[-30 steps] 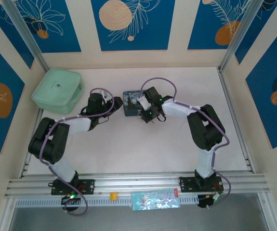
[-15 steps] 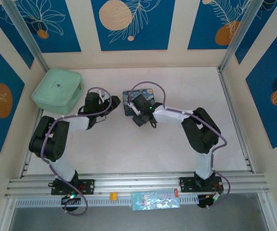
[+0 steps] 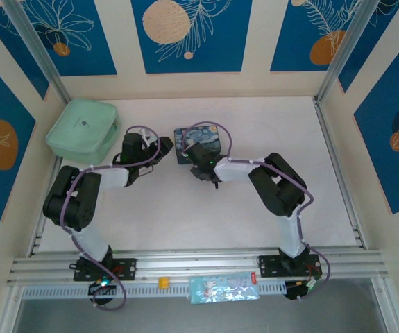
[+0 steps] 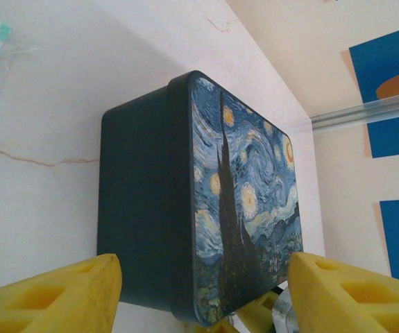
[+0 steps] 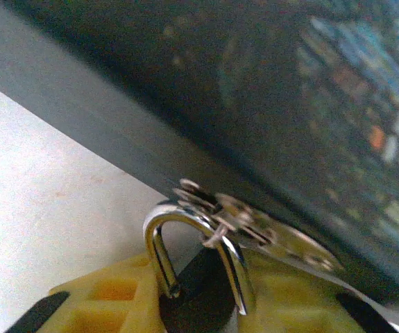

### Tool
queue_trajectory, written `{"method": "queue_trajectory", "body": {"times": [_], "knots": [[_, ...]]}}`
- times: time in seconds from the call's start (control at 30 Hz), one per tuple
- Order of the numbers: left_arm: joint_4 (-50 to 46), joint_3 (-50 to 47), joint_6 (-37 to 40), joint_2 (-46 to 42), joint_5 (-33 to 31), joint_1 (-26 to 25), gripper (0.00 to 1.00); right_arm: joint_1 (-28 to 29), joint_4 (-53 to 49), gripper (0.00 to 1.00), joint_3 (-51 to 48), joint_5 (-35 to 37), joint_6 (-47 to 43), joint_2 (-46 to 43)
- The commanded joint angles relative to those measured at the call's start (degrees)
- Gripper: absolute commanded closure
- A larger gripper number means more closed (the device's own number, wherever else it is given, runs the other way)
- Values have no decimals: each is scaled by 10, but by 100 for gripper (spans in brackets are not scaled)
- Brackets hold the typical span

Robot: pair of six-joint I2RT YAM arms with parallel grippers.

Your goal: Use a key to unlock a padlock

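Note:
The small black padlock (image 5: 196, 295) hangs by its shiny shackle (image 5: 159, 236) from the metal hasp (image 5: 268, 232) on the front of the blue starry-night tin (image 3: 196, 139). My right gripper (image 5: 199, 309) is shut on the padlock's body, with a yellow finger (image 5: 109, 298) pressed to each side. In the top view that right gripper (image 3: 201, 166) sits at the tin's near side. My left gripper (image 3: 163, 148) stands open just left of the tin (image 4: 185, 201), and its yellow fingers (image 4: 60, 295) are apart from it. The key is out of view.
A pale green lidded box (image 3: 82, 129) stands at the back left, close behind my left arm. A blue packet (image 3: 225, 288) and a small yellow piece (image 3: 163, 282) lie on the front rail. Patterned walls close in the table on three sides.
My right gripper slid left along the tin's front, opened, and closed on the padlock. The tin shifted slightly left. The left gripper rose a little earlier and has since held still.

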Motion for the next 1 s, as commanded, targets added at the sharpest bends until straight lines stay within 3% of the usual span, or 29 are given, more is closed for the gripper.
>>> {"method": "queue_trajectory", "body": {"times": [0.0, 0.3, 0.47, 0.67, 0.8, 0.97], "knots": [[22, -1, -5, 4, 10, 8, 37, -15, 28, 76, -27, -32, -4, -13], [44, 15, -8, 21, 30, 8, 37, -87, -55, 99, -16, -357, 9, -68], [16, 63, 24, 41, 34, 7, 37, -109, -129, 100, 38, -454, -45, -40], [13, 102, 22, 76, 59, 7, 38, -120, -156, 100, 95, -483, -81, 0], [11, 96, 22, 78, 65, 7, 38, -99, -123, 100, 91, -438, -123, 4], [28, 70, 5, 65, 70, 7, 39, -107, -202, 100, 175, -446, -119, 62]]}}
